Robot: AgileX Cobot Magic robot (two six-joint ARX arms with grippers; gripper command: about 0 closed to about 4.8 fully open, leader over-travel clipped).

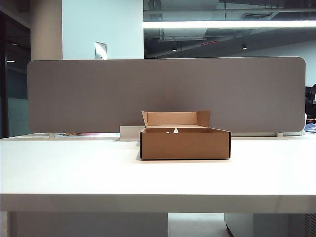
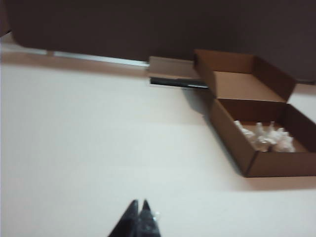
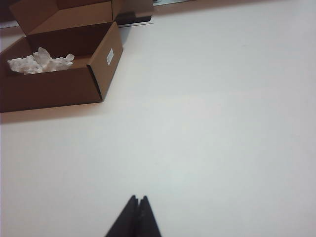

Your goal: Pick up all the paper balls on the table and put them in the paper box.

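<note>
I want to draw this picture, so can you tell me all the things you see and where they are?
paper box: one, brown, middle of the table, flap up at the back
paper balls: white crumpled paper, inside the box
table: one, white, under everything
white block: one, behind the box
divider panel: one, grey, along the table's back edge
left gripper: one, black, shut, above bare table
right gripper: one, black, shut, above bare table

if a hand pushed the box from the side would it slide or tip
Probably slide: the box is shallow and wide, sitting flat on the smooth table. It looks light, thin cardboard holding only paper balls. The upright flap would likely flex if pushed there.
</note>
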